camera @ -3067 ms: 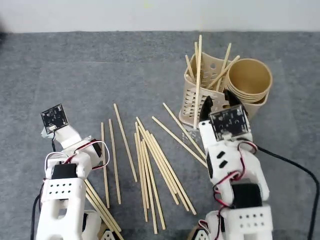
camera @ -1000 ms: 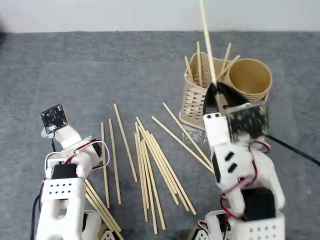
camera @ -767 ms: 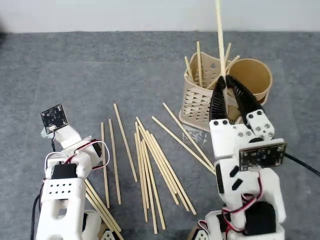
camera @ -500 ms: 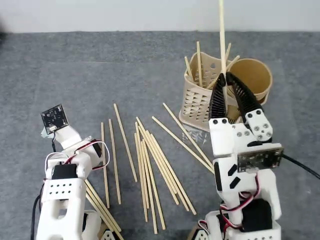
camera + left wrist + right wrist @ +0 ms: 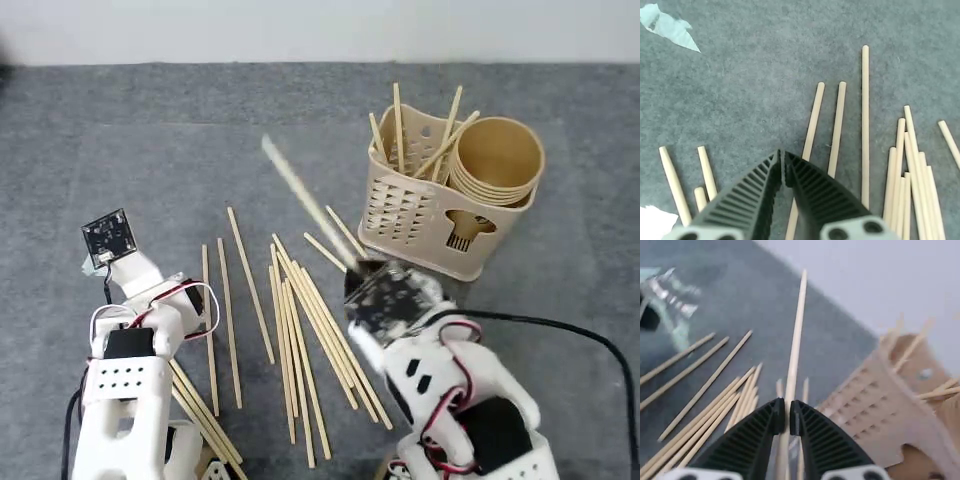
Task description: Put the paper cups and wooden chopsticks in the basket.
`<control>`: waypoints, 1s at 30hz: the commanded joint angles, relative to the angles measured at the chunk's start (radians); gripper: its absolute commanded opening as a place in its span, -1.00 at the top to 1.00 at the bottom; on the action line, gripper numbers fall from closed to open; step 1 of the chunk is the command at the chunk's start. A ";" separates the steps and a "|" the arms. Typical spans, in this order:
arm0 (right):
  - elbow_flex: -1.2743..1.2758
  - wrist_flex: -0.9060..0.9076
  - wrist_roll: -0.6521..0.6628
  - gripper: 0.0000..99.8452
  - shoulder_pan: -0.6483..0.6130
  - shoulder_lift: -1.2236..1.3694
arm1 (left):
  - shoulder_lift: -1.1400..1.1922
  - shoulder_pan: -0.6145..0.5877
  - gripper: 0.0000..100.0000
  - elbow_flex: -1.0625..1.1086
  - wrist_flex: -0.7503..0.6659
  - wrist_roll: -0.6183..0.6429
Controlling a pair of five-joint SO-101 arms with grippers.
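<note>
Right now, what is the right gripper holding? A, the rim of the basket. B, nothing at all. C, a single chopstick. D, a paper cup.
C: the right gripper is shut on one chopstick, which sticks out well past its fingertips.

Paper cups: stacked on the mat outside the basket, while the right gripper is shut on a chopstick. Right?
Not quite. The paper cups are stacked inside the basket, not on the mat outside it, as the high view shows. The rest holds: the right gripper is shut on a chopstick.
</note>
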 commanded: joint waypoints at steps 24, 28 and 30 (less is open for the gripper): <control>-0.035 0.128 -0.005 0.71 0.041 0.418 | -0.025 0.008 0.98 -0.005 -0.018 -0.002; -0.158 0.127 -0.051 0.71 0.024 0.565 | -0.025 0.008 0.98 -0.005 -0.018 -0.002; -0.206 0.124 -0.080 0.71 0.012 0.654 | -0.025 0.008 0.98 -0.005 -0.018 -0.002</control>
